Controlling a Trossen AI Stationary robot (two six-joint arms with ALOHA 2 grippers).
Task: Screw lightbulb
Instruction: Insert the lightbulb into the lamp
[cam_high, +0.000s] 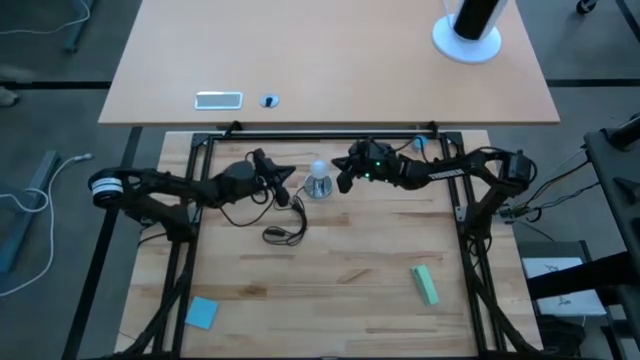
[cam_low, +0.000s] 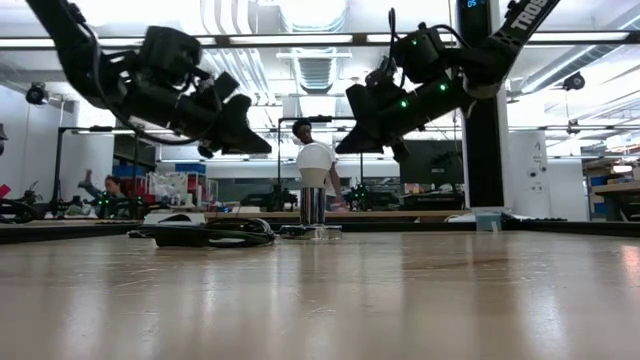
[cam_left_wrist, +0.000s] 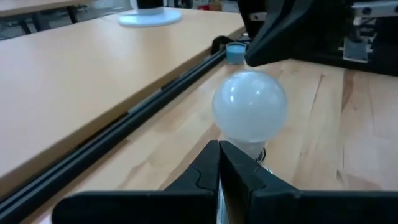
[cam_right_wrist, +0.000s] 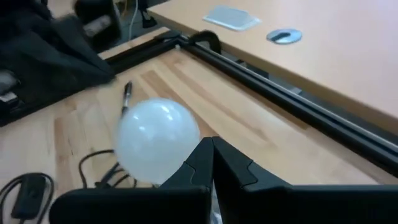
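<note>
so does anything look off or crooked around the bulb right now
Nothing stands out. The lightbulb stands upright in the socket, not tilted, with its black cord lying loosely on the table. The left tool and right tool are both shut, flanking the bulb without gripping it.

Frosted white lightbulb (cam_high: 318, 172), upright, base down in round metal socket (cam_low: 313, 207), mid-table
</note>
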